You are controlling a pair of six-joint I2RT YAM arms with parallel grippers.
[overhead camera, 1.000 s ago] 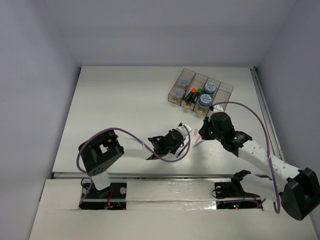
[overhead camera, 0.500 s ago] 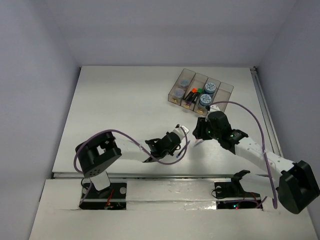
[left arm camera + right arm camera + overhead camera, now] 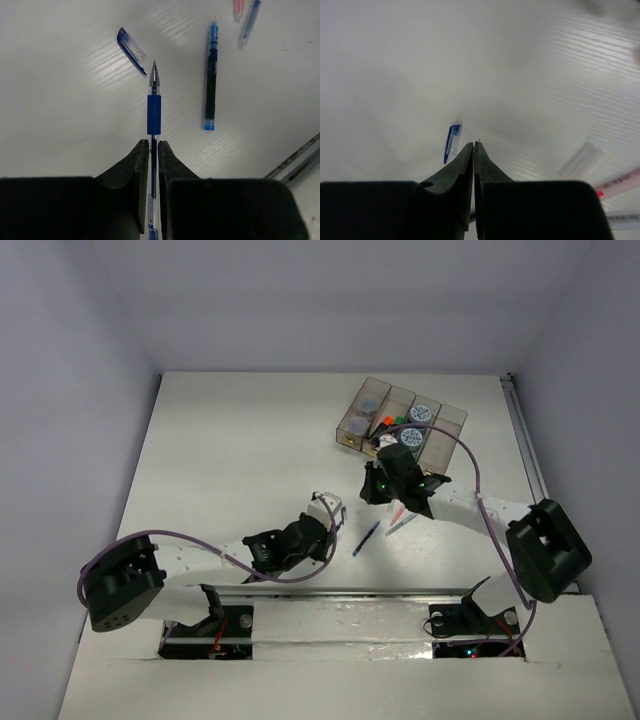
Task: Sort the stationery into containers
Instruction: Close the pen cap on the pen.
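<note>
The table is matt white and finely ribbed. The pen has a clear glossy plastic barrel, a blue rubbery grip and a polished metal tip. The cap, at 11 o'clock of that tip, is translucent blue plastic. The left gripper is matt black plastic. The bins are smoky translucent plastic.

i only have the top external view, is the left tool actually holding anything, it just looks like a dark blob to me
observer: Yes. In the left wrist view the left tool is shut on a blue pen, with the tip pointing away from the tool.
operator: is it capped
observer: No, the metal tip is bare. A blue cap lies loose on the table just beyond the tip.
operator: and the right tool
observer: In the right wrist view the right tool has its jaws pressed together. I can't tell whether anything thin is pinched between them.
</note>
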